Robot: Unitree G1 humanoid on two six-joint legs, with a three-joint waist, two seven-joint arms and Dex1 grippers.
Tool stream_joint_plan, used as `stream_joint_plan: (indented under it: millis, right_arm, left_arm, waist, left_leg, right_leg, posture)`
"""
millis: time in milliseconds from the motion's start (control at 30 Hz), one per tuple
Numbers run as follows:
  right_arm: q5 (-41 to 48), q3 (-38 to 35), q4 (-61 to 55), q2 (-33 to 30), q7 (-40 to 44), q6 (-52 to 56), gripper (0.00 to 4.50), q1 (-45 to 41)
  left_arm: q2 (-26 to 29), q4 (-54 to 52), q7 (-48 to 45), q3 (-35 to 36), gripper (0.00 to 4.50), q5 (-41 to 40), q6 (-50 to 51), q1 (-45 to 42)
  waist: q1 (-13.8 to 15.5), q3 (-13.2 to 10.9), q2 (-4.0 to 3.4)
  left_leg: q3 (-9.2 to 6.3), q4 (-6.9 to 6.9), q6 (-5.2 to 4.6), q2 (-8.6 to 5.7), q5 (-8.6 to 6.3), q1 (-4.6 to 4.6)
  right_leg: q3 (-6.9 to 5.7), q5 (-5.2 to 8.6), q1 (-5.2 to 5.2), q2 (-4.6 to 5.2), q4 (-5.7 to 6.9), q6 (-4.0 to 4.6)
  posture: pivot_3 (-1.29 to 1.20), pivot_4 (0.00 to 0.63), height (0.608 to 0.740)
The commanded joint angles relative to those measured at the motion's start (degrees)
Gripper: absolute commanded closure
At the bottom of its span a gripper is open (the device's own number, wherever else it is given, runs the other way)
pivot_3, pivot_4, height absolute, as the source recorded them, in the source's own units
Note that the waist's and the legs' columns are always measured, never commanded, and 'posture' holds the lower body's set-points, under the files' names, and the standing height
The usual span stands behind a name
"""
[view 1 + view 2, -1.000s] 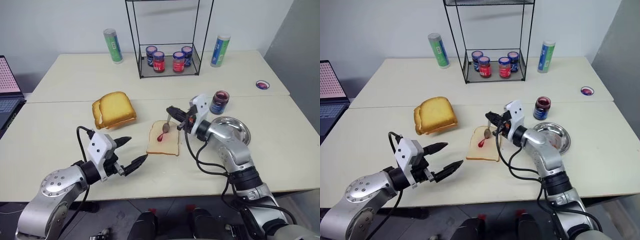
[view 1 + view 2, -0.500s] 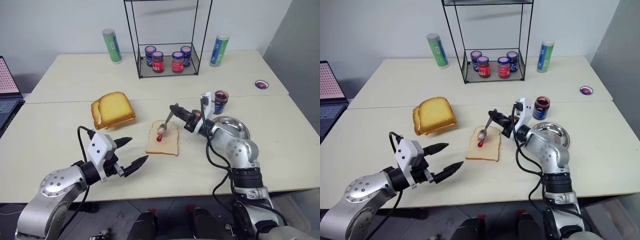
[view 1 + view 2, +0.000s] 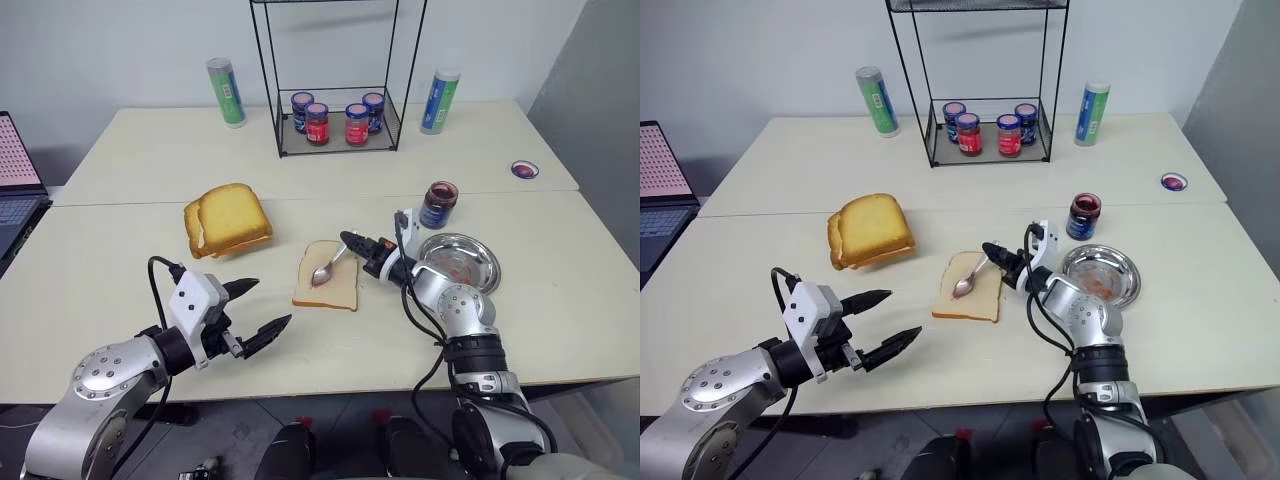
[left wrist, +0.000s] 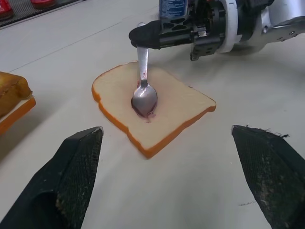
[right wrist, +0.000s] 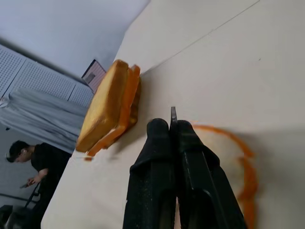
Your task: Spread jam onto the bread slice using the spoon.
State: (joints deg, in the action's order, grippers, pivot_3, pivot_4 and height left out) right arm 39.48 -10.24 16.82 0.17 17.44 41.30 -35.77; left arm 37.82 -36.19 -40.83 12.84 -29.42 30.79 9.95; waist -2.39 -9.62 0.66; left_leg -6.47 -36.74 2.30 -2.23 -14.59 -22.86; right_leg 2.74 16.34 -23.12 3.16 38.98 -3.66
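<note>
The bread slice [image 3: 338, 288] lies flat on the table in front of me. My right gripper [image 3: 352, 241] is shut on the handle of the spoon [image 3: 322, 274], just past the slice's far right edge. The spoon's bowl [image 4: 144, 99] rests on the middle of the slice, with a small dark red smear of jam [image 4: 144, 113] showing around its tip. The open jam jar [image 3: 439, 204] stands behind the steel plate [image 3: 492, 258]. My left gripper [image 3: 272, 302] hovers open and empty, nearer to me and to the left of the slice.
A thicker stack of bread [image 3: 228, 218] lies to the left. A wire rack [image 3: 338, 118] with several lidded jars stands at the back between two canisters [image 3: 226, 92] [image 3: 438, 102]. A laptop [image 3: 15, 170] sits at the far left. A person [image 5: 28, 157] stands beyond the table.
My right gripper has rolled and sunk, laying the spoon down so its bowl now covers the jam blob on the slice. My left gripper has stayed in place.
</note>
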Motion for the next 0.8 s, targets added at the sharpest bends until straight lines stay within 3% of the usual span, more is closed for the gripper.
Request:
stream_joint_plan:
  millis: [33, 200, 500, 800]
  right_arm:
    - [-1.6, -2.4, 1.4, -2.2, -0.6, -2.7, 4.49, -1.1]
    - [0.8, -4.0, 0.0, -4.2, -0.3, -0.5, 4.49, -2.0]
    - [13.0, -7.2, -8.7, -1.8, -2.1, 12.3, 4.49, -2.2]
    - [4.7, -3.4, -0.5, 2.7, -3.3, 4.0, 4.49, -2.7]
  left_arm:
    - [0.6, -2.0, -0.1, 0.8, 0.00, -1.0, -0.5, -0.3]
    - [0.7, -1.7, -0.4, 0.6, 0.00, -1.1, -0.5, -0.5]
    - [0.9, -1.6, -0.5, 1.0, 0.00, -1.3, -0.4, -0.5]
    - [1.0, -2.4, 0.2, 0.8, 0.00, -1.6, -0.2, -0.2]
  waist:
    - [0.0, 0.0, 0.00]
    - [0.1, 0.0, 0.00]
    - [0.0, 0.0, -0.01]
    - [-0.3, 0.0, -0.01]
  left_leg:
    - [0.00, 0.00, 0.00, 0.00, 0.00, 0.00]
    - [0.00, -0.01, 0.00, 0.01, 0.00, 0.00]
    - [0.00, 0.00, -0.01, 0.04, 0.00, -0.02]
    - [0.01, 0.02, -0.01, 0.02, 0.00, -0.02]
  right_leg:
    - [0.00, 0.00, 0.00, 0.00, 0.00, 0.00]
    - [0.00, 0.00, 0.02, 0.00, 0.00, 0.00]
    - [0.01, 0.00, -0.01, 0.00, 0.00, 0.00]
    - [0.00, 0.00, -0.03, -0.02, 0.00, 0.00]
  posture:
    - [0.00, 0.150, 0.740]
    - [0.00, 0.150, 0.740]
    - [0.00, 0.150, 0.740]
    - [0.00, 0.150, 0.740]
